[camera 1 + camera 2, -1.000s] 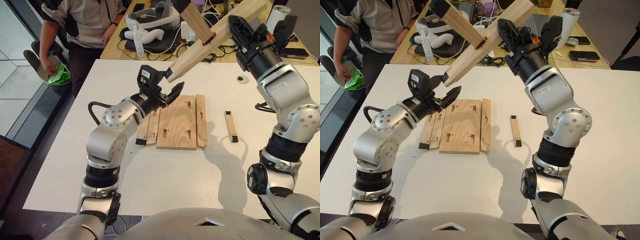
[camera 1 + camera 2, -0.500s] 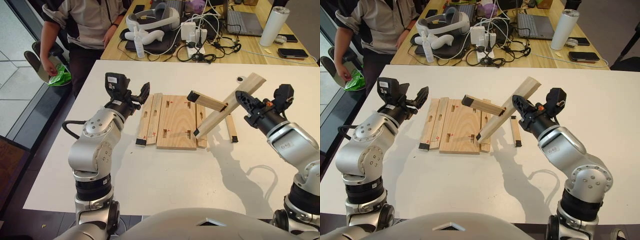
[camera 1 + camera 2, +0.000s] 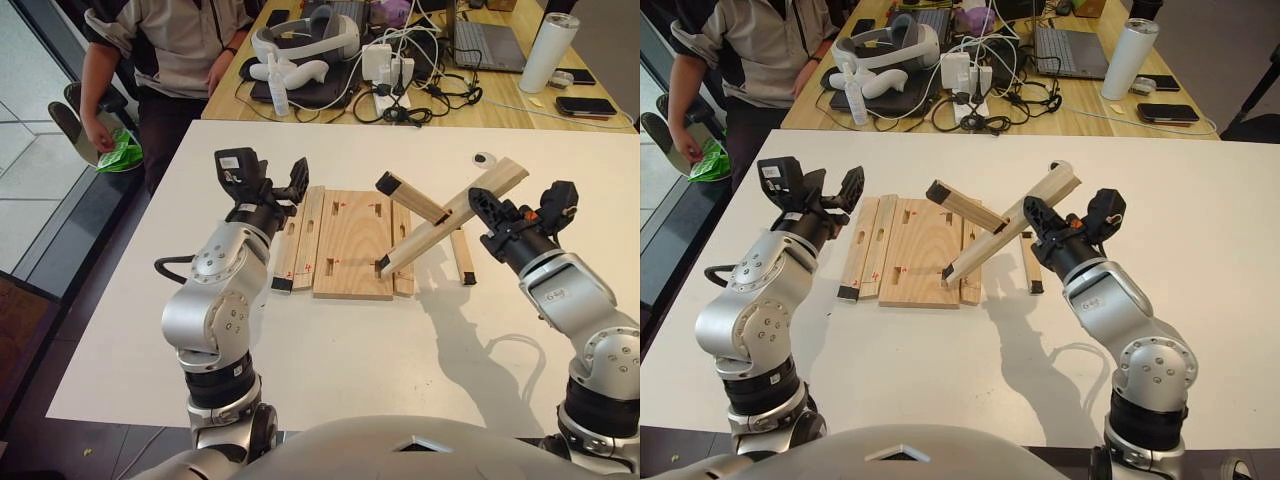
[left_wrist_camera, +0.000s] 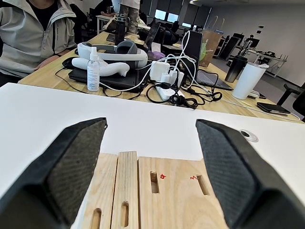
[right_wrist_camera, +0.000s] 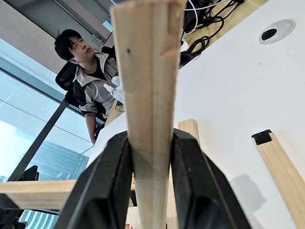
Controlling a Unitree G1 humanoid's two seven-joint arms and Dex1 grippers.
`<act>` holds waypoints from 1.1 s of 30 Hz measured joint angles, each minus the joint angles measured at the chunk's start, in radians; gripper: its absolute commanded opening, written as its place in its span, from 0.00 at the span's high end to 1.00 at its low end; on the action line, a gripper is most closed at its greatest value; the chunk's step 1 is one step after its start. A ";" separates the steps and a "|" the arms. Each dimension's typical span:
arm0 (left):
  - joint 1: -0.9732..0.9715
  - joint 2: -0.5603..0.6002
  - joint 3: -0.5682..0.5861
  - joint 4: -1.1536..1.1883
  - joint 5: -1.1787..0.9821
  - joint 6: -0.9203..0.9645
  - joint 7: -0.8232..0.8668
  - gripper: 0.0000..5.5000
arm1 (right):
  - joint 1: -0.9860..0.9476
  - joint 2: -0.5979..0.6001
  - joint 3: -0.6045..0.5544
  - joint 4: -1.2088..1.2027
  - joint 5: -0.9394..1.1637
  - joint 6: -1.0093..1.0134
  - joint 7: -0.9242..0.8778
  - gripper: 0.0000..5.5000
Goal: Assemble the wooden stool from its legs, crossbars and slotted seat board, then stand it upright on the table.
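The seat board and leg are made of pale, bare wood, planed smooth and matt, with the grain showing. The worktop is finished in smooth matt white. The pads of the left end effector are faced with a black, finely grained material. The fingers of the right end effector are moulded in smooth black plastic with a faint sheen.

L arm is bent at the elbow, w/ forearm raised fwd above the table; the left gripper is held roughly level, its fingers spread wide w/ nothing gripped between them. R arm is extended fwd and turned inward, elbow low, wrist angled up. The right gripper is clamped on the upper part of a wooden leg, a finger pressed flat to each side.
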 measured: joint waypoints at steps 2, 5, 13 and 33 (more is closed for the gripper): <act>0.005 -0.012 0.000 -0.002 0.002 -0.003 0.011 0.37 | 0.009 -0.005 0.011 0.000 -0.012 -0.001 0.012 0.82; 0.007 -0.013 0.002 -0.002 0.010 -0.017 0.024 0.37 | 0.039 -0.016 0.031 0.000 -0.014 0.002 0.034 0.82; 0.007 -0.013 0.014 -0.001 0.014 -0.045 0.040 0.37 | 0.038 -0.094 0.076 -0.028 -0.133 0.023 0.140 0.82; -0.001 -0.010 0.011 0.010 0.023 -0.075 0.042 0.37 | 0.030 -0.165 0.034 0.043 -0.341 0.001 0.419 0.82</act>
